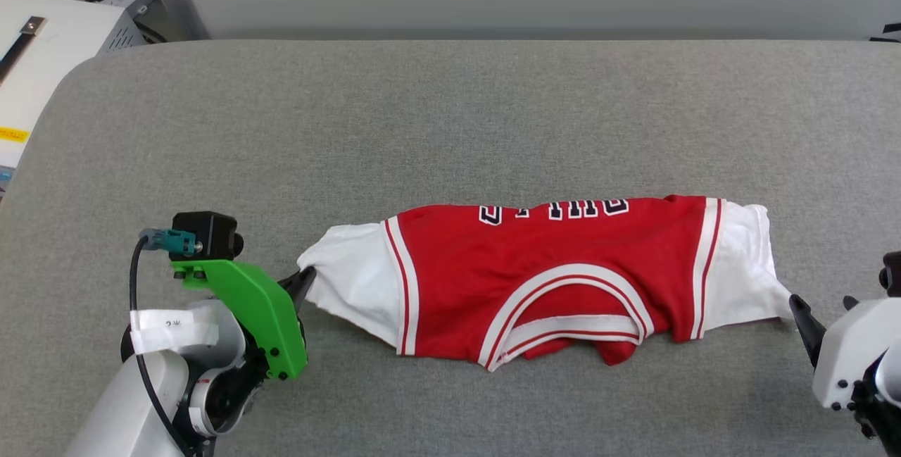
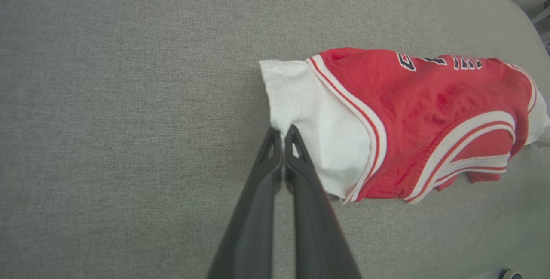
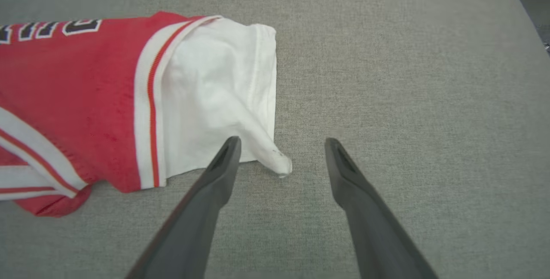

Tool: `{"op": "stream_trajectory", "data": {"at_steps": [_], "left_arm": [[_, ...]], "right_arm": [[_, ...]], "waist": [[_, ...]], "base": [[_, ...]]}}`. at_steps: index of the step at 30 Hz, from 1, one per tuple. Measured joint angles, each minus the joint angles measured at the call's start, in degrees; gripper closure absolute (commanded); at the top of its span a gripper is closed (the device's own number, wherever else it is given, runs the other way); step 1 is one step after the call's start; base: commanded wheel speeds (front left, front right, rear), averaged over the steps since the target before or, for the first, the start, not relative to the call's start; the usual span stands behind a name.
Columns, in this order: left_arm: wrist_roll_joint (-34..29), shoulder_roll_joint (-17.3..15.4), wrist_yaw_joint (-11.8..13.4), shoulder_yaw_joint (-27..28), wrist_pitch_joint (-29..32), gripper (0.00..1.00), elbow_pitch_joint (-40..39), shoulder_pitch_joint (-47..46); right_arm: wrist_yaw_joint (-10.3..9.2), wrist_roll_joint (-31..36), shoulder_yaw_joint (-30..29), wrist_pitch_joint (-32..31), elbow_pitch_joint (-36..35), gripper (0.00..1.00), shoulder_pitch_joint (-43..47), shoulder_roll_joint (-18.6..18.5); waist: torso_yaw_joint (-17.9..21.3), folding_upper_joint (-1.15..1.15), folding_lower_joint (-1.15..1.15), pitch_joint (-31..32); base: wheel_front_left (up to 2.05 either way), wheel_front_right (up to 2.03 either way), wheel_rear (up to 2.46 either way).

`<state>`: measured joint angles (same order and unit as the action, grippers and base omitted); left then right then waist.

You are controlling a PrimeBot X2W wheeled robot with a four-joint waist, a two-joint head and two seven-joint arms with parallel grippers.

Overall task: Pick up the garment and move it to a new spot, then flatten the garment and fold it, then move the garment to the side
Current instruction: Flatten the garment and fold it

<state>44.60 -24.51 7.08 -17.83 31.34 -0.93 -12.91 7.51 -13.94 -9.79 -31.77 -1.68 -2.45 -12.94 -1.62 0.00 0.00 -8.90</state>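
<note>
Near left, the left gripper [image 2: 282, 135] is clamped tight on the left sleeve's edge of the garment [image 1: 549, 267], a red jersey T-shirt with white short sleeves. Near right, the right gripper [image 3: 282, 142] gapes wide, the right sleeve's corner lying loose between its fingers. The shirt stretches left to right across the grey fabric surface [image 1: 450, 105], lettering farthest.

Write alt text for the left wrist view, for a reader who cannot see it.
The left gripper, fingers shut, pinches the white sleeve of the garment, a red jersey lying on a grey fabric surface.
</note>
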Motion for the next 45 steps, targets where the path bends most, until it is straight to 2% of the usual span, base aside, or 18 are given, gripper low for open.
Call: {"op": "stream_trajectory", "data": {"at_steps": [2,3,5,6,11,22,23,24,30,34,39,45], "left_arm": [[-0.4,0.0,0.5,-0.3,0.2,1.00,-2.0,0.0],[-0.6,-0.1,0.9,-0.6,0.6,1.00,-3.9,0.0],[-0.8,-0.1,1.3,-1.0,1.2,1.00,-5.5,0.0],[-0.9,-0.1,1.3,-1.1,1.3,1.00,-5.6,0.0],[-1.4,-0.2,1.3,-1.2,1.5,1.00,-6.3,-0.1],[-1.4,-0.2,1.2,-1.5,1.5,1.00,-5.8,-1.0],[-1.4,-0.2,1.2,-1.5,1.5,1.00,-5.6,-1.0],[-1.4,-0.2,1.2,-1.6,1.5,1.00,-5.4,-1.1],[-1.4,-0.4,1.1,-1.4,1.0,1.00,-4.2,-1.1],[-1.3,-0.7,0.1,-1.2,0.3,1.00,-3.8,-1.1],[-1.3,-1.1,-0.5,-0.2,-1.6,1.00,-4.2,-1.2],[-1.3,-3.5,-1.1,1.2,-1.7,1.00,-6.5,-2.2]], "right_arm": [[0.00,-2.2,0.5,-6.6,0.0,0.00,-2.0,-1.0],[0.00,-3.1,2.1,-13.3,-0.2,0.00,-4.3,-3.4],[0.00,-3.7,4.1,-18.5,0.4,0.00,-6.7,-5.6],[0.00,-3.9,4.7,-19.1,0.8,0.00,-7.1,-5.8],[0.00,-4.2,6.8,-19.6,3.8,0.00,-7.7,-6.3],[0.00,-4.2,9.1,-14.5,9.9,0.02,-10.4,-7.0],[0.00,-4.2,9.5,-14.3,10.6,0.36,-10.5,-7.4],[0.00,-4.4,9.8,-14.2,11.1,0.99,-10.6,-7.6],[0.00,-5.6,10.4,-11.3,12.7,1.00,-10.7,-8.1],[0.01,-6.1,10.0,-9.5,12.6,1.00,-10.6,-8.7],[0.01,-9.4,8.1,-8.7,9.9,1.00,-10.6,-9.9],[0.01,-12.8,4.8,-9.5,5.7,1.00,-11.0,-12.4]], "waist": [[-0.1,0.00,0.00,-0.8],[-0.4,0.00,0.00,-1.9],[-1.1,0.00,0.00,-3.5],[-1.2,0.00,0.00,-3.8],[-1.8,0.00,0.00,-5.2],[-2.6,0.00,0.00,-7.9],[-2.7,0.00,0.00,-8.0],[-2.7,0.00,0.00,-7.9],[-2.6,0.00,0.00,-6.4],[-2.3,0.00,0.00,-4.5],[-1.9,0.00,0.00,-1.5],[-1.2,0.00,0.00,2.5]], "base": [[0.00,0.00,0.00],[0.00,0.00,0.00],[0.00,0.00,0.00],[0.00,0.00,0.00],[0.00,0.00,0.00],[0.00,0.00,0.00],[0.00,0.00,0.00],[0.00,0.00,0.00],[0.00,0.00,0.00],[0.00,0.00,0.00],[0.00,0.00,0.00],[0.00,0.00,0.00]]}}
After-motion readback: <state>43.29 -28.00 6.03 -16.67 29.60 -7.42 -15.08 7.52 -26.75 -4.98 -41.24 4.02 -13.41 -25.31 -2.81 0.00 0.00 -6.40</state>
